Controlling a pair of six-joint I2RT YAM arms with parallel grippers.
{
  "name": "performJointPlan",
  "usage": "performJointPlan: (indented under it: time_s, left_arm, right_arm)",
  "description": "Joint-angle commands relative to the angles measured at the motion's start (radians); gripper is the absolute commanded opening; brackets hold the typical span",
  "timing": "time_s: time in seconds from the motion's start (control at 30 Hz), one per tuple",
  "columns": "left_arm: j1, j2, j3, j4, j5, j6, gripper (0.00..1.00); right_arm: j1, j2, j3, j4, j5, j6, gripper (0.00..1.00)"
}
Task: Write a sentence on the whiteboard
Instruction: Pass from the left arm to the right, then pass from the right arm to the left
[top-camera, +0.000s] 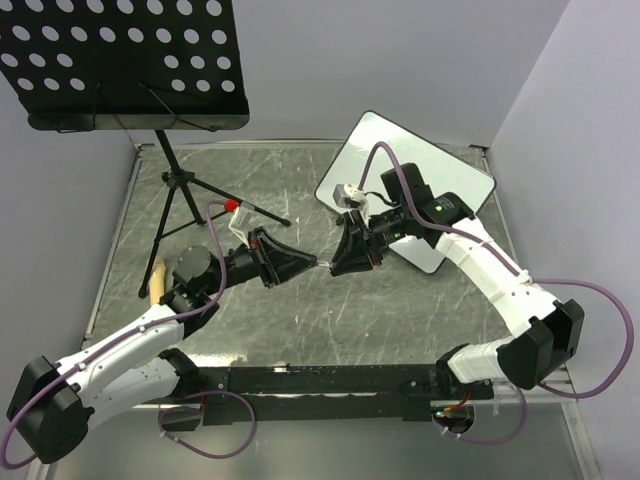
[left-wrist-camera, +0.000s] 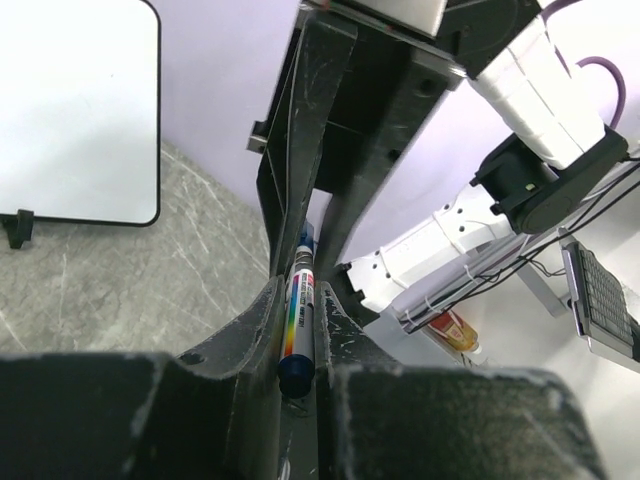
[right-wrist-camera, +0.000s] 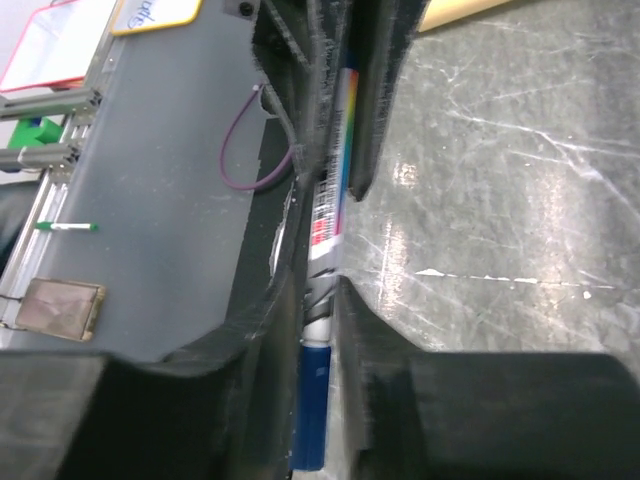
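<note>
Between the two claws: pen (left-wrist-camera: 298, 320), held end to end. L claw (top-camera: 305, 262) clamped tight on the barrel; R claw (top-camera: 340, 262) looks pinched on the other end. Whiteboard (top-camera: 375, 150) sits just behind R claw, blank. Risk: an off-axis pull could jam the cap; w/ a weak grip the pen slips & drops.

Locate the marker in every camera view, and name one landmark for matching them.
Top external: the marker is mid-table, bridging the tips of the left gripper and the right gripper.
Left wrist: the marker is at lower centre, upright between the fingers.
Right wrist: the marker runs down the centre, blue cap lowest.
Shared landmark: the scratched grey table.
</note>
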Motion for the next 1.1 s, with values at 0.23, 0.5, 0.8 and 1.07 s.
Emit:
performJointPlan:
  time_s: [0.23, 0.5, 0.8, 1.07]
  left_arm:
    - [-0.003, -0.017, 0.01, 0.082, 0.016, 0.004, 0.24]
    - [-0.003, 0.001, 0.037, -0.009, 0.088, 0.03, 0.65]
    - [-0.003, 0.023, 0.042, 0.034, 0.102, 0.009, 0.59]
    - [-0.003, 0.036, 0.022, 0.088, 0.108, -0.022, 0.52]
  right_arm:
    - [0.026, 0.031, 0.085, -0.063, -0.019, -0.054, 0.0]
    - [0.043, 0.038, 0.108, -0.1, 0.0, -0.095, 0.0]
    - [0.074, 0.068, 0.108, -0.094, 0.022, -0.08, 0.0]
    - [0.074, 0.094, 0.128, -0.079, 0.044, -0.064, 0.0]
